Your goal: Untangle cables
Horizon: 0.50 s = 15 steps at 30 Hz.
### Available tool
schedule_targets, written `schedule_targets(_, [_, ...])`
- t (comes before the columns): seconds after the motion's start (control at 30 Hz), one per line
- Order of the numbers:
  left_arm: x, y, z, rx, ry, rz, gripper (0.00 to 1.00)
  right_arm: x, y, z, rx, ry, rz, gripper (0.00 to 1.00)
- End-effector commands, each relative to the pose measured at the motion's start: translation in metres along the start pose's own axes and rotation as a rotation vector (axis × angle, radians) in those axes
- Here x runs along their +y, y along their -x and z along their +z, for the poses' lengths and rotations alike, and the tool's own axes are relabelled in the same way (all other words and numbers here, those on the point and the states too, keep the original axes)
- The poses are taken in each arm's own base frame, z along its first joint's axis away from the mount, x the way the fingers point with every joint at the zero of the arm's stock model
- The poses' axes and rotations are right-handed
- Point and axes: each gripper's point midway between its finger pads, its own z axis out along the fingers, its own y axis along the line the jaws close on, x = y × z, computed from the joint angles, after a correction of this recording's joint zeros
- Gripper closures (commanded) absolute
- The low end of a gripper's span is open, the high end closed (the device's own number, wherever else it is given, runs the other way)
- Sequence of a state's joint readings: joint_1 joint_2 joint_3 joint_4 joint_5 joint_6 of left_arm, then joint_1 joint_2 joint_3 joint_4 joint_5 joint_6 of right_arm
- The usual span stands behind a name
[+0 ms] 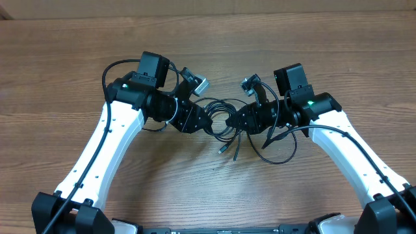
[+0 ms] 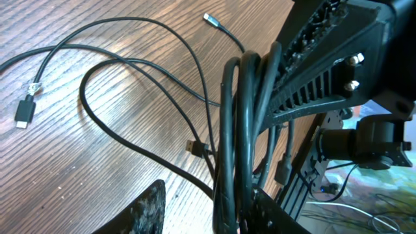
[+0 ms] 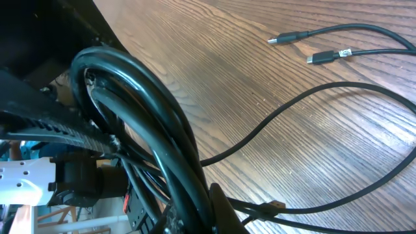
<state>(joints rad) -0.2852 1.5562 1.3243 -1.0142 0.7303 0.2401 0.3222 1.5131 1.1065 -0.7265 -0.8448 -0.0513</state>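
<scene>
Seen from overhead, two white arms reached inward across a wooden table (image 1: 65, 58) and met at its middle. Between them lay the cables (image 1: 221, 118), a knot of thin black loops. The left gripper (image 1: 200, 120) pressed in from 9 o'clock and the right gripper (image 1: 242, 120) from 3 o'clock. Both tips were buried in the tangle, the left gripper part open and the right one shut. Loose ends trailed from the knot toward 6 o'clock, and one wide loop (image 1: 281, 151) spread toward 4 o'clock.

In the left wrist view, the cables (image 2: 237, 130) ran as a blurred upright bundle close to the lens, hiding whatever was behind them. Two dark fingers were cut off at the bottom edge. Beyond them, single cords curved over the wood, ending in a flat plug (image 2: 24, 112) at 9 o'clock and a small metal tip (image 2: 211, 19) at 12 o'clock.

In the right wrist view, the cables (image 3: 156, 110) arched out of focus. Two plugs (image 3: 322, 58) lay together at 1 o'clock.
</scene>
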Motion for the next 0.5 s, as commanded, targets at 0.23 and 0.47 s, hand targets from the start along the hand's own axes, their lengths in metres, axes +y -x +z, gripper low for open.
schedule_targets(0.23, [0.037,-0.007,-0.020,-0.013,0.097,-0.080,0.59,-0.001,0.004,-0.002,-0.012,-0.019,0.034,0.96])
schedule_targets(0.47, [0.026,0.008,-0.035,-0.120,-0.056,-0.111,0.54,-0.002,0.004,-0.002,-0.013,-0.024,0.039,0.96])
